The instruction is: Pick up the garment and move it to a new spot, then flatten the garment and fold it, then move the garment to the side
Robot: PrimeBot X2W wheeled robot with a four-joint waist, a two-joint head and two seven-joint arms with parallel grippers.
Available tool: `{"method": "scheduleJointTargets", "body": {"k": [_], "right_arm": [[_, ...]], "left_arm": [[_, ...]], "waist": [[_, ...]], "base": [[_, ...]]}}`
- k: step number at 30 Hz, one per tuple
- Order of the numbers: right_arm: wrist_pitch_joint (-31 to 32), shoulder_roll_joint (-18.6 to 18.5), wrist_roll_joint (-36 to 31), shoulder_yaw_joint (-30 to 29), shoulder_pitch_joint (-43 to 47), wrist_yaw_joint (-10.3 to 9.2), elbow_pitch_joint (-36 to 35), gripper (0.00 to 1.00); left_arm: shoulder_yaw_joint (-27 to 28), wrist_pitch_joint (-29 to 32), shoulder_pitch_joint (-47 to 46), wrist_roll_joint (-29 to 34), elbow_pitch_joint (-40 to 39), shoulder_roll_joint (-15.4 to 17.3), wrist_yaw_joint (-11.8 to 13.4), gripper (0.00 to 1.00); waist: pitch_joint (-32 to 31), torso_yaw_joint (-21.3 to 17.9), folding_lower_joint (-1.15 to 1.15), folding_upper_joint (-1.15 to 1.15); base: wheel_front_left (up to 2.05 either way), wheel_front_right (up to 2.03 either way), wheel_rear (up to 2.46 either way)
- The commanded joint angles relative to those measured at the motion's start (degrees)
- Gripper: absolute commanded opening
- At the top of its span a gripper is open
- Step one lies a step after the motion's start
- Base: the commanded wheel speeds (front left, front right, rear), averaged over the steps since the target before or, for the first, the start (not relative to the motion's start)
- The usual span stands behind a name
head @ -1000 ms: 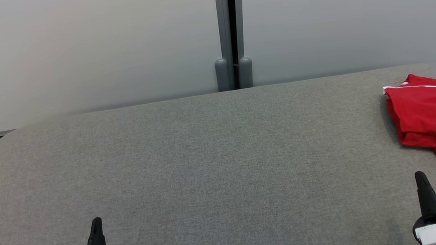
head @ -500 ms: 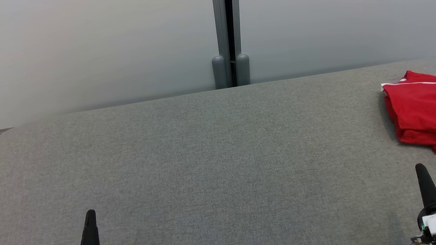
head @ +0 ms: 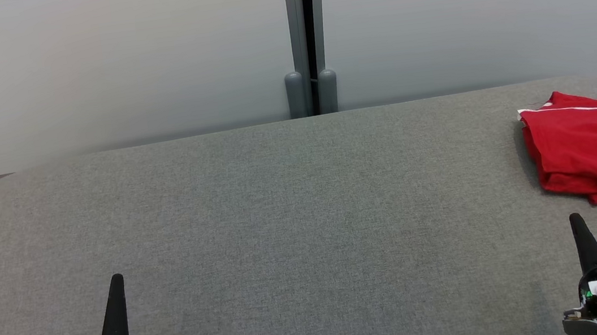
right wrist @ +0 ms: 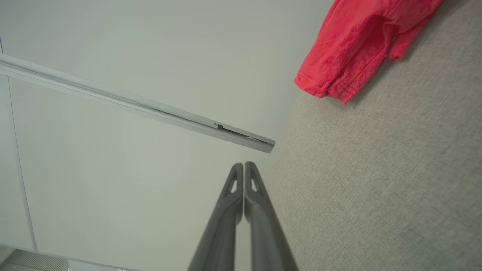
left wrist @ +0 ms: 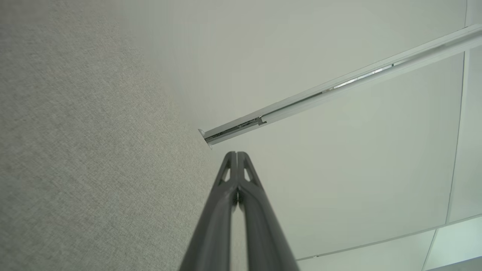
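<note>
1. Counter (head: 305, 218): grey woven cloth top with rounded far corners. It fills the lower two thirds of the head frame, running off both sides.
2. Wall (head: 92, 67): pale grey panels across the top of the head frame, behind the counter's far edge.
3. Garment (head: 593, 154): red, with a thin white stripe along its far edge. It lies folded in a compact bundle on the counter at the right edge of the head frame, cut off by that edge, near the counter's far right corner. In the right wrist frame it sits upper right, with a stitched hem lying on the cloth.
4. Post (head: 305, 36): grey upright with a dark slot at top centre of the head frame, where the wall panels meet. Two rounded caps sit at its foot.
5. Left tool (head: 116, 281): lower left of the head frame, above the counter. Fingers pressed together in the wrist frame, nothing between them.
6. Right tool (head: 576, 220): lower right of the head frame, just below the garment and apart from it. Fingers likewise together and empty.
</note>
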Motion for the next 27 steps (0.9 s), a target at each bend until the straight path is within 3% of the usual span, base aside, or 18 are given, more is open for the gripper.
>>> {"method": "scheduleJointTargets", "body": {"k": [1, 27], "right_arm": [[0.3, -0.3, 1.0, -0.1, -1.1, 0.01, -0.4, 0.00], [3.5, -0.4, 13.5, -1.2, -3.4, 0.00, 0.1, 0.00]], "left_arm": [[0.4, 0.2, -1.3, -0.8, -0.1, 0.4, -0.5, 0.00], [2.7, 3.6, -4.2, -13.3, 1.4, 0.1, -1.8, 0.00]], "waist": [[0.0, 0.0, 0.00, 0.00], [1.2, -1.0, 0.00, 0.00]], "base": [[0.00, 0.00, 0.00], [0.00, 0.00, 0.00]]}}
